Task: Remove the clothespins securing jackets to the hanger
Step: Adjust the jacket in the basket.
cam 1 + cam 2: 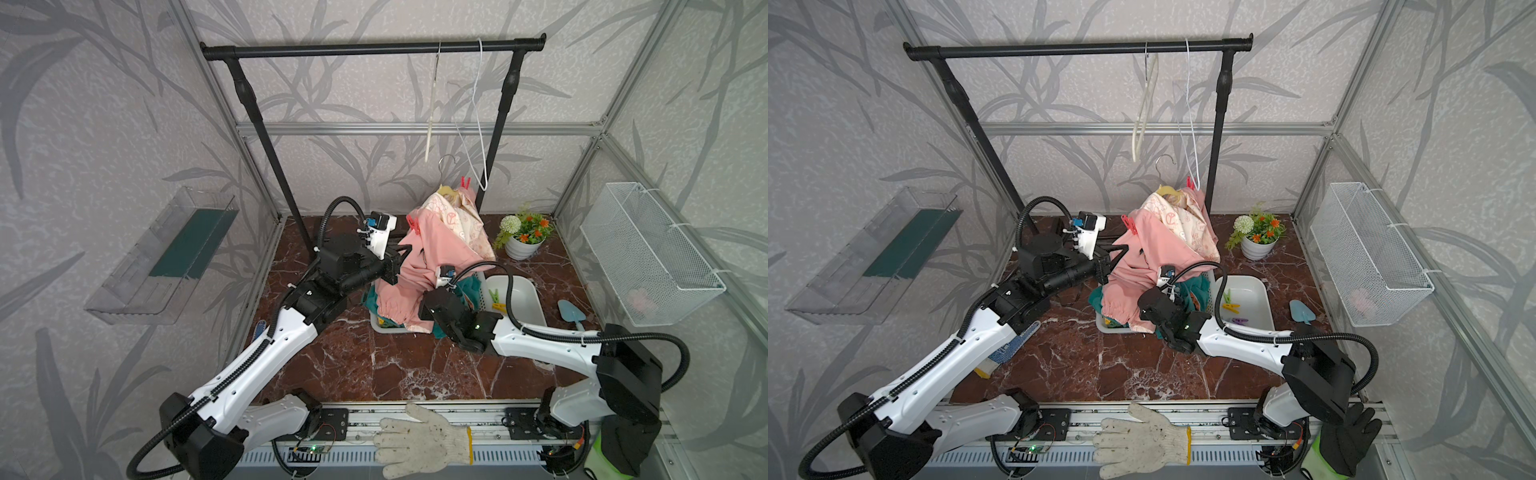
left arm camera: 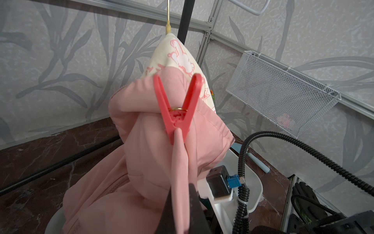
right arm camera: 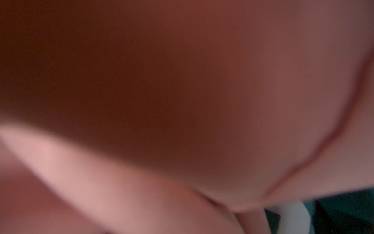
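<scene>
Left tool [image 2: 182,199] clamps the pink jacket [image 2: 141,162] edge just beside the red clothespin [image 2: 177,105]; right tool, closed, is buried under it.

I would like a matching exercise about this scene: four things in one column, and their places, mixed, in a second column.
Things:
1 red clothespin
2 green clothespin
3 cream hanger
4 knit glove

Places:
a in the white tub
b hanging on the black rail
c clipped on the pink jacket
d lying on the front base rail

Pairs: 1-c, 2-a, 3-b, 4-d
</scene>
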Tool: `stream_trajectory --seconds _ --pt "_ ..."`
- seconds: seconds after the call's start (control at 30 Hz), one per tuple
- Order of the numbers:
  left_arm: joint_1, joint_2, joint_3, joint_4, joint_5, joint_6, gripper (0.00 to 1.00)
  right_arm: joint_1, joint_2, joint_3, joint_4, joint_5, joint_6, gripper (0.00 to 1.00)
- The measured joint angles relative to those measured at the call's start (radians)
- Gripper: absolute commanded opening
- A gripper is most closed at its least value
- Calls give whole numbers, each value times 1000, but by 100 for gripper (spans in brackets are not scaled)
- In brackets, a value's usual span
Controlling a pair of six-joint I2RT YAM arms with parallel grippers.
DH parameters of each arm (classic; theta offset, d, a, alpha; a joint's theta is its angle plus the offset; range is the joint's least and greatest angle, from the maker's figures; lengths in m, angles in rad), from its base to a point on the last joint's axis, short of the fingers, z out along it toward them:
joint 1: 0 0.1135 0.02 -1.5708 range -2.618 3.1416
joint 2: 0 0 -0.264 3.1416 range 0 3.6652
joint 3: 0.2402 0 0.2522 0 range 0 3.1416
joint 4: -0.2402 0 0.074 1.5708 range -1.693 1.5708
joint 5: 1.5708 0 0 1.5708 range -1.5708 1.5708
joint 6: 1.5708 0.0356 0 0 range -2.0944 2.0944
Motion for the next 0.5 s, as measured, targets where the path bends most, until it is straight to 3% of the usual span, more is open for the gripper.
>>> stream_trajectory --seconds 0.33,0.43,0.5 --pt "-32 -64 -143 112 -86 18 0 -10 4 -36 -17 -34 30 23" --pt "-39 -69 -165 130 -107 19 0 -17 -4 -52 -16 -48 43 37" --pt "-42 -71 -175 139 -117 21 0 -21 -10 -60 -18 -56 46 54"
